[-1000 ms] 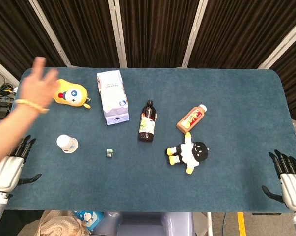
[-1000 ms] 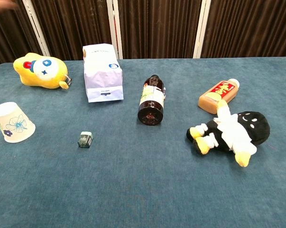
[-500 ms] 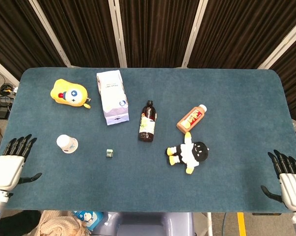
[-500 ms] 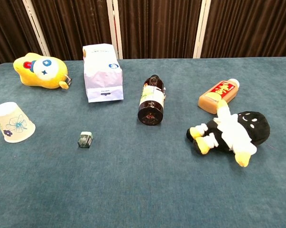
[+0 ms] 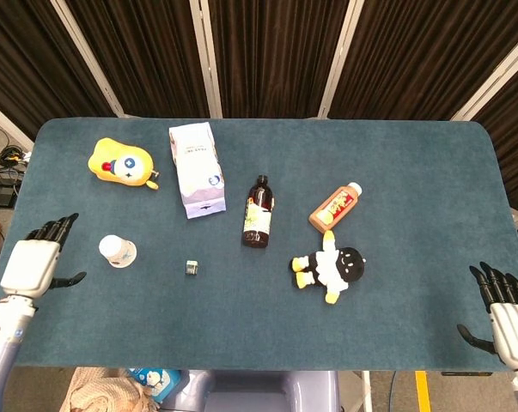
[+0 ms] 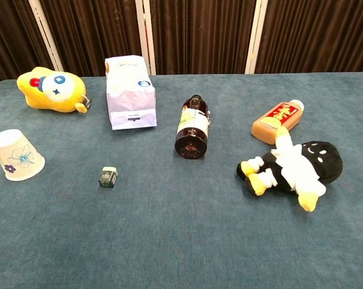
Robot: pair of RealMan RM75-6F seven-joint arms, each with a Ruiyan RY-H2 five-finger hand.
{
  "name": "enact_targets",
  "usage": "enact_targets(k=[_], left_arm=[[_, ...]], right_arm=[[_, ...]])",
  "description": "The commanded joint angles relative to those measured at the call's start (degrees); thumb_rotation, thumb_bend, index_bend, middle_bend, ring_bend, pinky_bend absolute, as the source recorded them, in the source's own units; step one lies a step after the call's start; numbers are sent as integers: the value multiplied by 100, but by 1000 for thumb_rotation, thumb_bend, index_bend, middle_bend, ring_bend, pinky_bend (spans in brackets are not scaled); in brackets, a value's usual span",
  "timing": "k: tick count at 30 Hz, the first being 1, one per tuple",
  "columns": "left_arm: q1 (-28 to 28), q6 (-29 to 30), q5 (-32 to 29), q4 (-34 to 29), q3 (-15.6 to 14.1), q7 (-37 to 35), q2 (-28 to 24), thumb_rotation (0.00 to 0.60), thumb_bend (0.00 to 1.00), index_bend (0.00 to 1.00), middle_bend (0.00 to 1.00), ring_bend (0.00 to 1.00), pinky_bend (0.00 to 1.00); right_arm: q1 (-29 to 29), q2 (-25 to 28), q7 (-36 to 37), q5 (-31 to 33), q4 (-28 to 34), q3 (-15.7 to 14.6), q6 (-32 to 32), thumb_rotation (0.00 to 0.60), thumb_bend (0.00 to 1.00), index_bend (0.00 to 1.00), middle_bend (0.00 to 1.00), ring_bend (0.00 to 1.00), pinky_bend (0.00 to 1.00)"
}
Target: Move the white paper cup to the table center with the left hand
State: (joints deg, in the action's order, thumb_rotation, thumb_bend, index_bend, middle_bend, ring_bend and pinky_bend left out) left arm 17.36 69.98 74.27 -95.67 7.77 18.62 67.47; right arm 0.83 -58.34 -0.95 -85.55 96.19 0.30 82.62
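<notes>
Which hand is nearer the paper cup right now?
Left. The left hand sits just beside the paper cup, open and not touching it. The right hand is at the table's opposite end, far from it.

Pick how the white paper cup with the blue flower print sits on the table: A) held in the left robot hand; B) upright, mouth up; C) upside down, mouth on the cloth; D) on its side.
C: the white paper cup stands on its wide mouth, narrow base up, untouched.
</notes>
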Motion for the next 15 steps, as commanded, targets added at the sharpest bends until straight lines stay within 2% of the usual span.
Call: enact_targets(k=[1, 11, 15], left_arm=[[317, -405, -467, 33, 176, 351, 192, 600, 152, 113, 189, 183, 316], [744, -764, -1318, 347, 216, 1056, 675, 600, 166, 130, 204, 184, 316], [847, -877, -1531, 433, 212, 1094, 808, 600, 189, 182, 270, 210, 335]], right_arm=[[0, -3, -6, 18, 3, 3, -6, 600, 235, 0, 0, 0, 0], [0, 12, 40, 32, 2, 6, -18, 600, 236, 0, 0, 0, 0], [2, 14, 62, 25, 7, 4, -21, 600, 236, 0, 0, 0, 0]])
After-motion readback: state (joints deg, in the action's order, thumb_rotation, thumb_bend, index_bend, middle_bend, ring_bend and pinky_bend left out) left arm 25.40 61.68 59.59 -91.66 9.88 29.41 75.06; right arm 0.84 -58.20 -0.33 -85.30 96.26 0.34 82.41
